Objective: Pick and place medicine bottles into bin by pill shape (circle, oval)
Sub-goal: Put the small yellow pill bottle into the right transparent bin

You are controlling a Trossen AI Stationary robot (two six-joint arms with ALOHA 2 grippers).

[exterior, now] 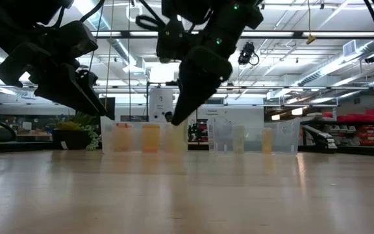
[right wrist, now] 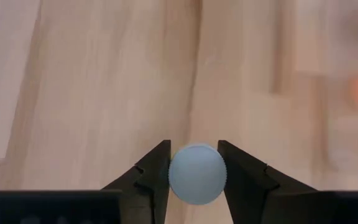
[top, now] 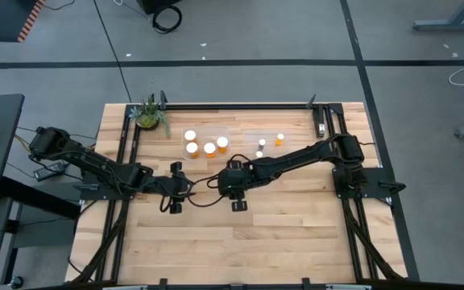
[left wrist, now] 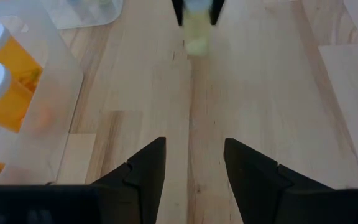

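Note:
My right gripper is shut on a small medicine bottle with a round white cap, above the middle of the table. The left wrist view shows this bottle as a pale body hanging below two dark fingers. My left gripper is open and empty, just left of it, facing it. Wide amber bottles stand in a clear bin at the back. Small bottles stand in a second clear bin to its right. My right gripper pinches the bottle's white cap between its two fingers, one on each side of the cap's rim. The fingers come from above, slanting down. The bottle hangs upright below them, lifted clear of the table.
A small potted plant stands at the table's far left corner. A black frame rail runs along the far edge. The two clear bins show side by side in the low view. Bare wood fills the table's near half.

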